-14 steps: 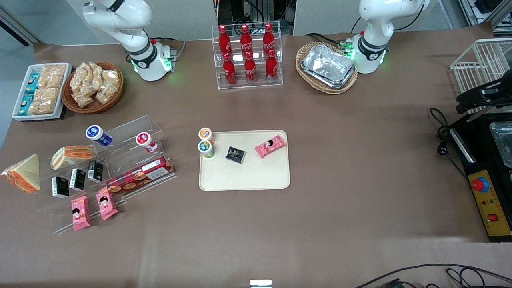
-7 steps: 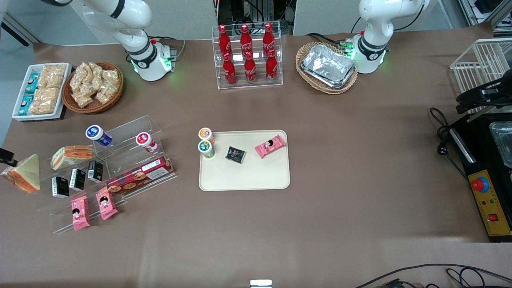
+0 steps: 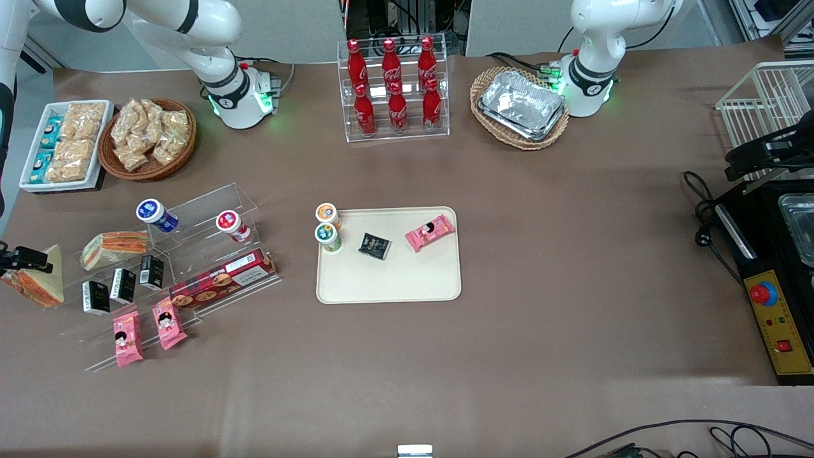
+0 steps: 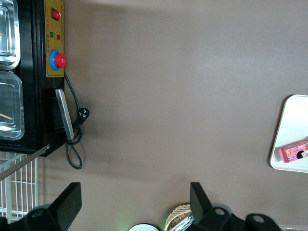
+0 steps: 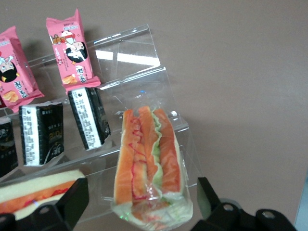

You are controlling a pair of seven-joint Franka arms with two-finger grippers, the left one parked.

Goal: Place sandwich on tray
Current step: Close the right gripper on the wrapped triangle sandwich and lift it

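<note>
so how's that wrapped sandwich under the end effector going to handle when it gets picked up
The sandwich is probably soft: layered bread and filling could squash under a firm pinch. Its clear glossy wrap looks slippery and loose, so it may shift. The end effector hangs open above it; standing on a narrow edge, the wedge might tip if nudged.

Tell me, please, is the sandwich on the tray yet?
No: the sandwich sits far from the tray, under the open gripper.

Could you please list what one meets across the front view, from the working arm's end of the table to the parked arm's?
Black gripper at the wrapped wedge sandwich → clear acrylic stand → cream-beige rectangular tray → black machine with yellow panel.
</note>
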